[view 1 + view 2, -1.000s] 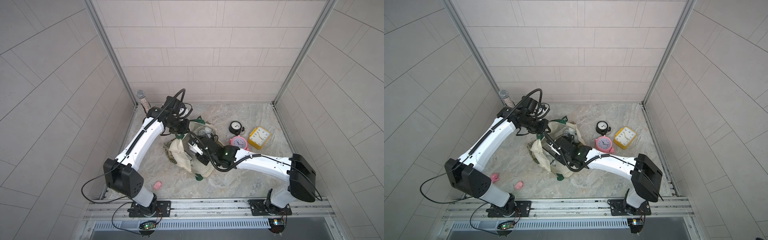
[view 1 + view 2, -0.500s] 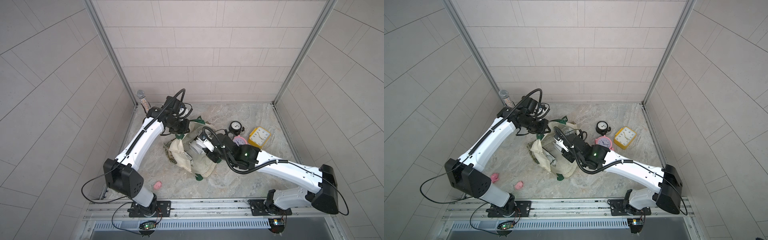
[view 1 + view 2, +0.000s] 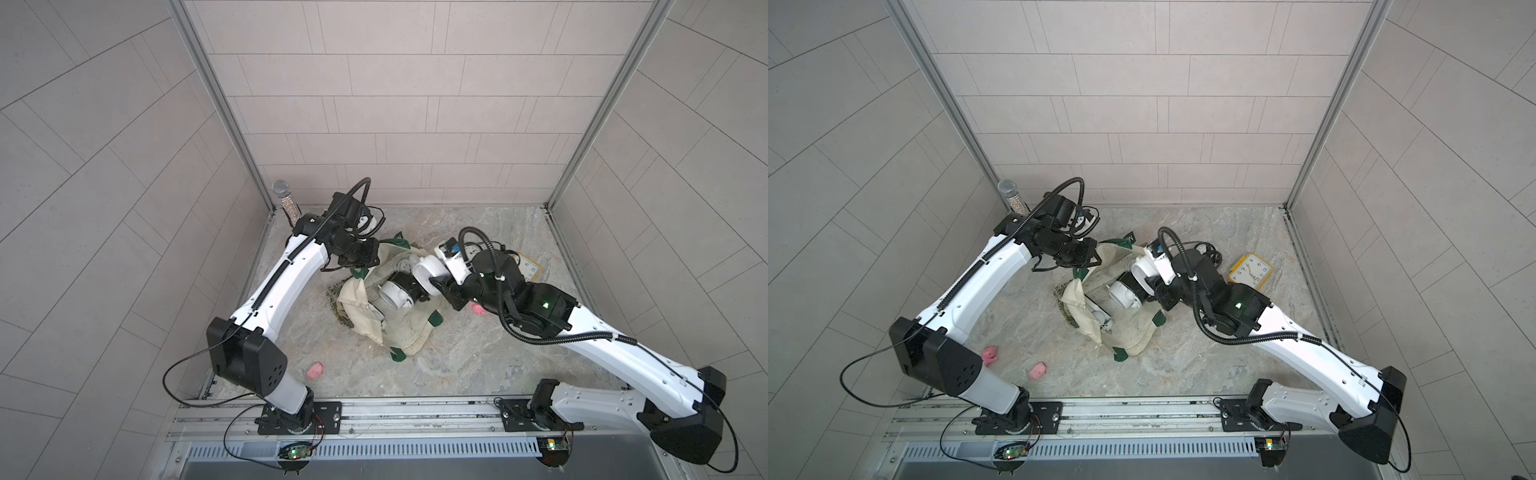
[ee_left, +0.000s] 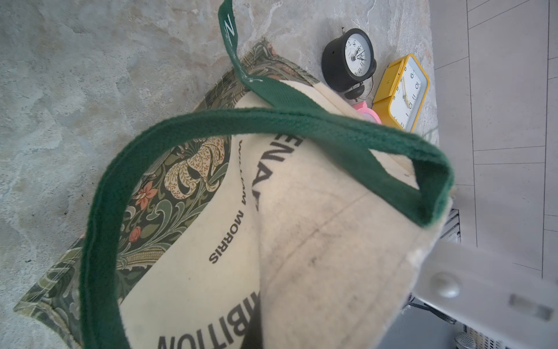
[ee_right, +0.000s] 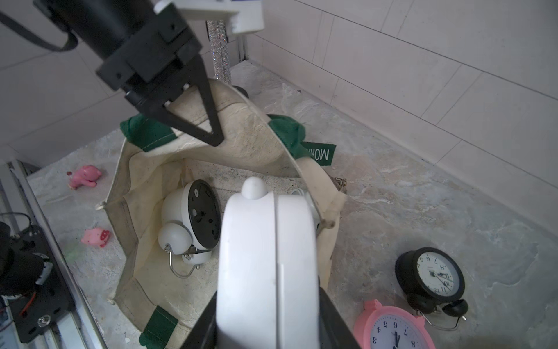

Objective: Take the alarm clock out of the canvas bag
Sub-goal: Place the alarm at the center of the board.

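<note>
Item: my right claw (image 5: 268,320), part-open, clamped across a white alarm clock (image 5: 265,256), raised over the mouth of the canvas bag (image 5: 256,148).
Item: my left claw (image 5: 216,140), fully clenched, pinching the bag's upper rim.
Inside the bag lies a second white clock (image 5: 193,223).

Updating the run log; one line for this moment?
left gripper: shut on canvas bag | right gripper: shut on white alarm clock | twin-bell clock: in bag
</note>
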Controlling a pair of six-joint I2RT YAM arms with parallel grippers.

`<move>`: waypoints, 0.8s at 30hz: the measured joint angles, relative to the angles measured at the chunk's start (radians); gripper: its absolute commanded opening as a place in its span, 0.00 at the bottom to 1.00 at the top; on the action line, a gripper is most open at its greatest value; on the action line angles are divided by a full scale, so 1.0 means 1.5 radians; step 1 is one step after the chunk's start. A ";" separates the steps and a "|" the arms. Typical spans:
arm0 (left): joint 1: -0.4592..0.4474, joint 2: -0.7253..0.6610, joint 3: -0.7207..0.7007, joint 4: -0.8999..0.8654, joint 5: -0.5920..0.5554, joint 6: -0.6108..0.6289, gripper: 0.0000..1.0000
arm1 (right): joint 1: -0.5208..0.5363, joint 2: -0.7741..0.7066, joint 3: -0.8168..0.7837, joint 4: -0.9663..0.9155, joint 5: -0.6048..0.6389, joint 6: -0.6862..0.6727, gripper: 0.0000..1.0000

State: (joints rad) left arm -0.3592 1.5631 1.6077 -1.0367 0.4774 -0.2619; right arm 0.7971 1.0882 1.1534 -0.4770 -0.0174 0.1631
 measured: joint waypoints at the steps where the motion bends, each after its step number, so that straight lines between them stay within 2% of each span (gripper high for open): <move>1: 0.000 0.000 0.000 0.000 0.000 0.000 0.00 | -0.024 -0.012 0.000 -0.002 -0.017 0.018 0.23; 14: 0.000 0.000 0.000 0.000 0.000 0.000 0.00 | -0.312 -0.134 -0.013 -0.021 -0.212 0.204 0.23; 20: 0.000 0.000 0.000 0.000 0.000 0.000 0.00 | -0.451 -0.158 -0.089 -0.027 -0.290 0.283 0.22; 24: 0.000 0.000 0.000 -0.001 0.000 0.000 0.00 | -0.498 -0.156 -0.162 -0.022 -0.345 0.325 0.22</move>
State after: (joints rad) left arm -0.3592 1.5631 1.6077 -1.0374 0.4774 -0.2615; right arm 0.0502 0.8536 0.9108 -0.5102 -0.5354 0.6498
